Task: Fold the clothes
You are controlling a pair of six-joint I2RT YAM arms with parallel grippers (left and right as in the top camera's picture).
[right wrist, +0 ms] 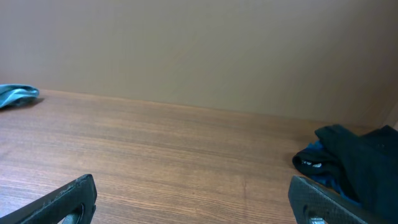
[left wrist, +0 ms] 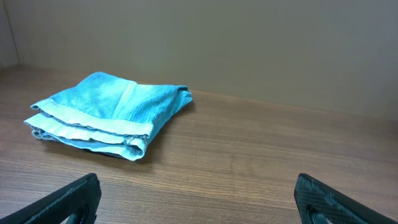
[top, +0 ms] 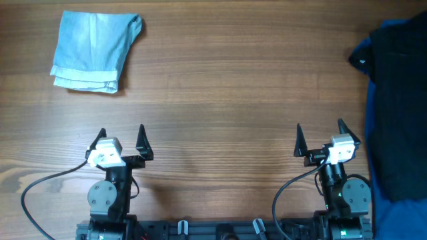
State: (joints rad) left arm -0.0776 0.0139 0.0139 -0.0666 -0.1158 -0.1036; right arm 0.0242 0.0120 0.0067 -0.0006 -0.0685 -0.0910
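We hold the left gripper and right gripper spread wide and empty at the near edge of the table, apparently at rest. The folded pale blue garment lies far left, probably finished. The black garment lies crumpled over blue cloth at the right edge. No legible markings.

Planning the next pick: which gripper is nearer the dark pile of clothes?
Right. The right gripper sits just beside the dark pile; the left gripper is much farther off.
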